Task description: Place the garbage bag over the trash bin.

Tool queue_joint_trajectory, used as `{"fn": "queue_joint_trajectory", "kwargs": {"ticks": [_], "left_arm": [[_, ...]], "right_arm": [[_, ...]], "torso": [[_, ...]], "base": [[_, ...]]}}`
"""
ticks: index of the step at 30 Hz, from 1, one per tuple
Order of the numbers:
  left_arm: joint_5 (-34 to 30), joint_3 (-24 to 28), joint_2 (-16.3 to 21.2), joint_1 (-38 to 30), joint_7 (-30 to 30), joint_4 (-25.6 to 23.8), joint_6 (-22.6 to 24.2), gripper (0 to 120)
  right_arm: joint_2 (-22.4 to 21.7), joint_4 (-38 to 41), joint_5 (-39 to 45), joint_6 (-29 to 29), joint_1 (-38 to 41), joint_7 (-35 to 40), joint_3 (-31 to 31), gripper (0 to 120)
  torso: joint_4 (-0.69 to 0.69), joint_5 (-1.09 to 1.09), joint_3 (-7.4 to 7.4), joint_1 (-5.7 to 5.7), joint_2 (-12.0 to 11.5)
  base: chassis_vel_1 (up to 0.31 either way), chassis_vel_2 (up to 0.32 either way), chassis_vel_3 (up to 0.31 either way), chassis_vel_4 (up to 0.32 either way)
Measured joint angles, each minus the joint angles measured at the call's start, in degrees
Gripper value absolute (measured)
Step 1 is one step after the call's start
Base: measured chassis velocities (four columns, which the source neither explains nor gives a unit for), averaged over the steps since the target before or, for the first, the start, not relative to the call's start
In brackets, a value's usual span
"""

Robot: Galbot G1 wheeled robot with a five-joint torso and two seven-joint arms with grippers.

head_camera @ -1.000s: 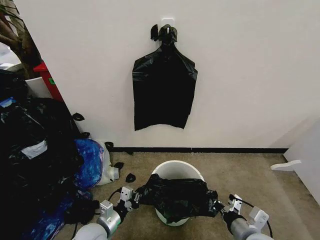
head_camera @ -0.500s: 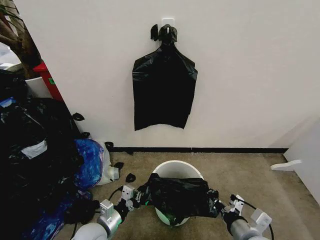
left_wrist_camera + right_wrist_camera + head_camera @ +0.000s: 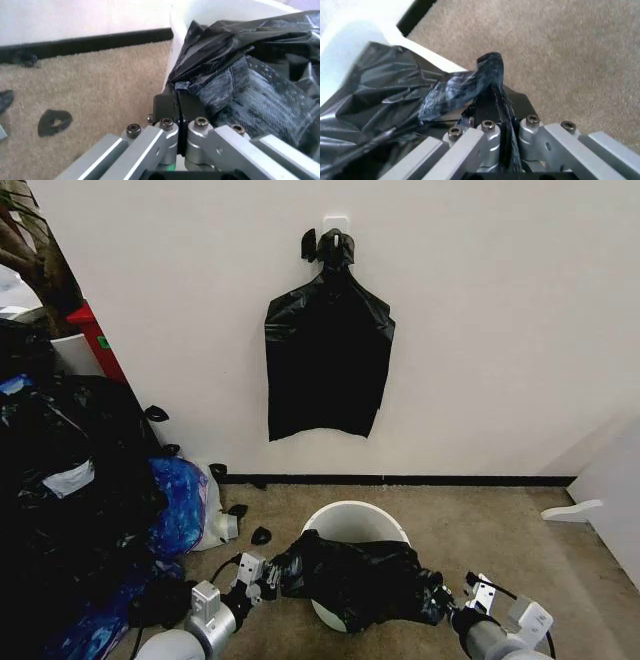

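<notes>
Black garbage bag point(image 3: 355, 580) across trash bin point(image 3: 352, 522)

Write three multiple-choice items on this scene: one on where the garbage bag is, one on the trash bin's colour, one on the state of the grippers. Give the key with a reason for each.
1. Where is the garbage bag?
A. Hung on the wall hook
B. Stretched across the near part of the trash bin
C. Flat on the carpet

2. What colour is the trash bin?
A. White
B. Red
C. Blue

3. What state are the left gripper and right gripper in?
A. Both open
B. One open
C. Both shut on the garbage bag

Key: B, the head view shows it spread over the bin's near rim between the arms; A, its rim and wall are white; C, each wrist view shows black plastic pinched between closed fingers.
</notes>
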Motion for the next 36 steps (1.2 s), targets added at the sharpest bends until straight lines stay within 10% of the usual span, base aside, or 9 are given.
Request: {"fn": "queue_joint_trajectory", "kwargs": {"ticks": [36], "left_arm": [[1.1, 0.8, -2.6, -5.5, 1.7, 7.2, -2.6, 0]], "right_arm": [[1.7, -17.3, -14.5, 14.4, 5.7, -27.9, -0.7, 0]], "torso": [[-0.01, 0.00, 0.00, 0.00, 0.0]], "base": [[0.000, 0.000, 0.000, 0.000]]}}
